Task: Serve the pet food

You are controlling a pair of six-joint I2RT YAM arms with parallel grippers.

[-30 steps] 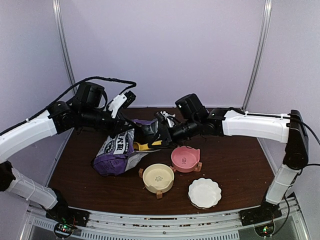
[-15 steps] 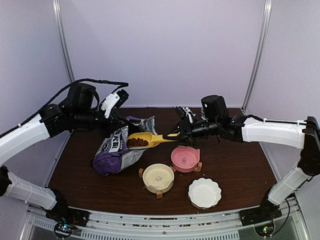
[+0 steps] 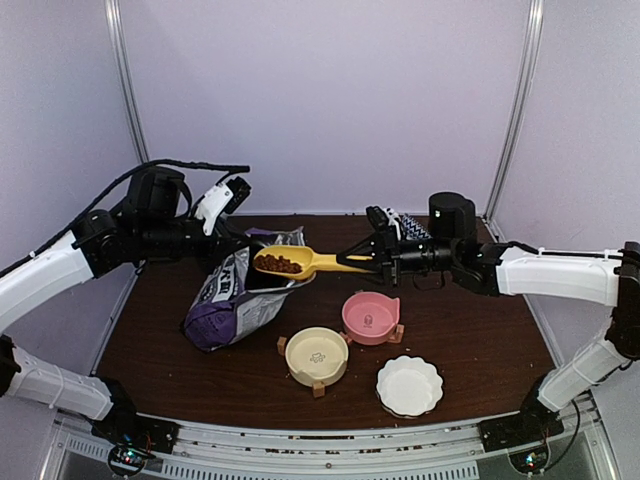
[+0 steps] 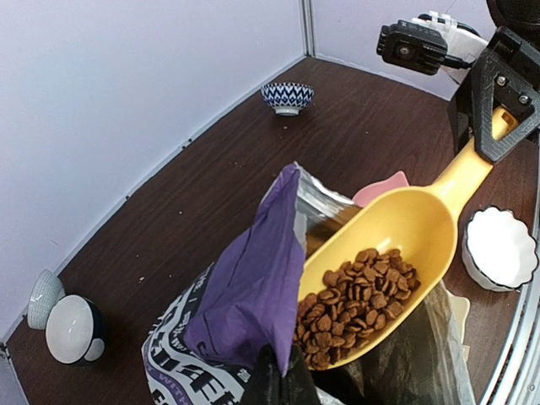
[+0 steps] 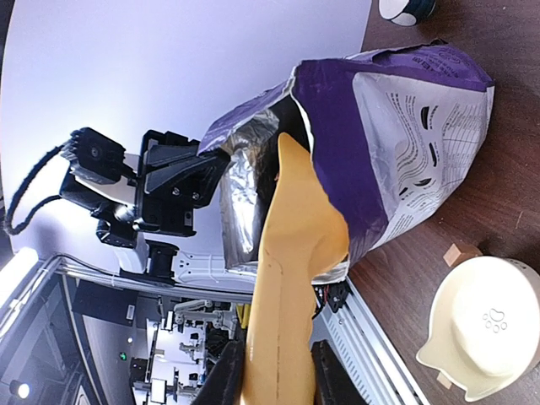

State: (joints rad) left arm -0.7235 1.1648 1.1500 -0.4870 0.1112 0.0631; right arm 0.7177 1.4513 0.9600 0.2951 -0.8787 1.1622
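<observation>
Holding the handle of a yellow scoop [image 3: 305, 263] between narrowly set fingers, the right gripper [image 3: 378, 262] carries it roughly level in the air above the counter [image 3: 470, 330]. The pet food [image 4: 359, 295] sits as a loose heap of reddish-brown pellets in the scoop's bowl, whose tip is at the open mouth of the purple bag [image 3: 232, 305]. The left gripper [image 4: 283, 375] is pinched tight on the bag's upper edge, lifting that flap so the silver lining shows, while the rest of the bag slumps on the counter's left side. Below the scoop's handle stands a pink bowl [image 3: 370, 318], with a cream bowl [image 3: 317, 355] just beside it, nearer the arms. A white scalloped dish [image 3: 409, 385] sits to the right of the cream one.
</observation>
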